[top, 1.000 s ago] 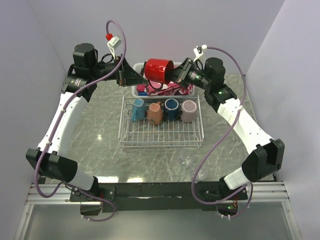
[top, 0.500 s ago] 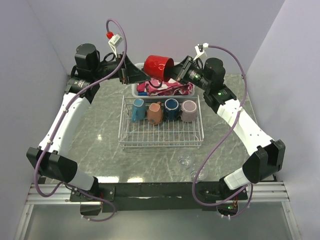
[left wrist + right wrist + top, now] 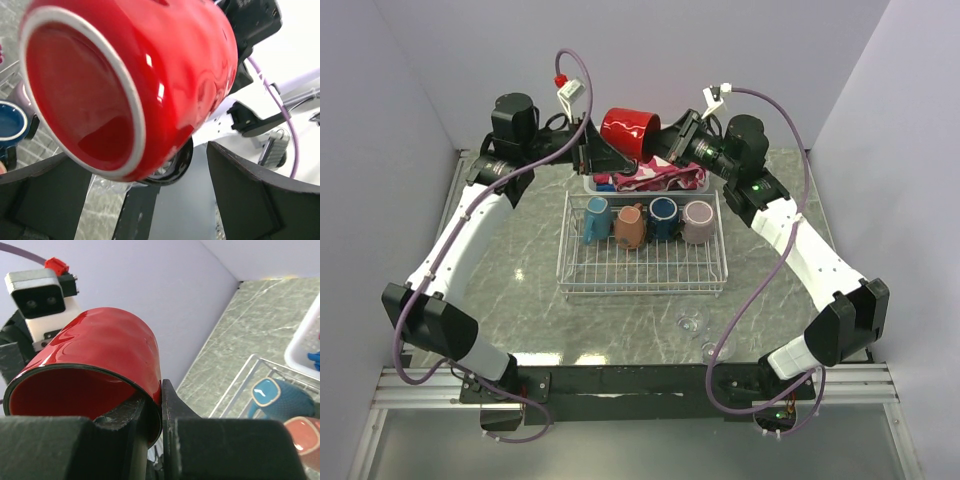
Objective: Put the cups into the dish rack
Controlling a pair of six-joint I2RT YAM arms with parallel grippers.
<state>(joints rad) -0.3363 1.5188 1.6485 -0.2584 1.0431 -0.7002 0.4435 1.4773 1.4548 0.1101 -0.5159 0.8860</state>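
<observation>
Red glossy mug (image 3: 628,132) hangs tilted in the air, its rim pinched between the jaws of the right tool (image 3: 670,150). The left tool (image 3: 605,157) gapes wide beside its base, gripping nothing. Below both tools, the dish rack (image 3: 640,278) holds four mugs. Nearer the arm bases, two clear glasses (image 3: 692,322) sit on the desk (image 3: 520,260), so three cups are left to load.

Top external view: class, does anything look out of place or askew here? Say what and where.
The red mug hangs tilted above the white basket, the right gripper pinching its rim. Two clear glasses sit on the table outside the dish rack.
</observation>
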